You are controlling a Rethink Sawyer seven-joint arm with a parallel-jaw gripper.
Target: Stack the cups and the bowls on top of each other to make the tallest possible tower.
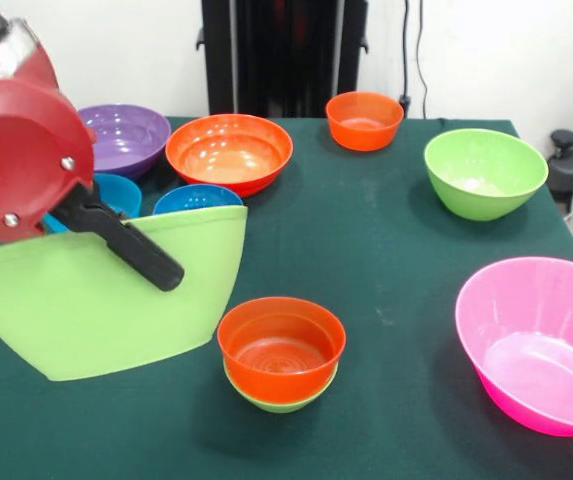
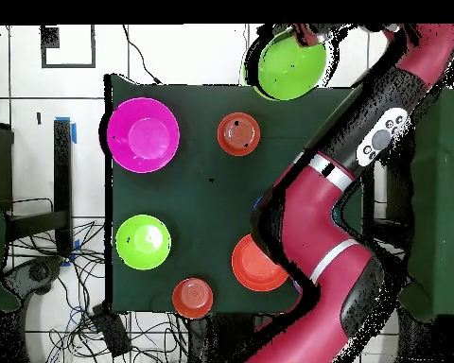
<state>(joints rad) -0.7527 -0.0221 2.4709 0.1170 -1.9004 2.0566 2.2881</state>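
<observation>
My gripper is shut on the rim of a large lime green bowl, with one black finger lying down its outer wall. The bowl hangs tilted above the table's left side; it also shows in the overhead view. The tower stands just right of it: an orange bowl nested in a small green bowl, also in the overhead view. The held bowl is beside the tower, not over it.
Behind the held bowl are a purple bowl, a wide orange bowl and two blue bowls. A small orange bowl stands far back, a green bowl at the right, and a pink bowl near right.
</observation>
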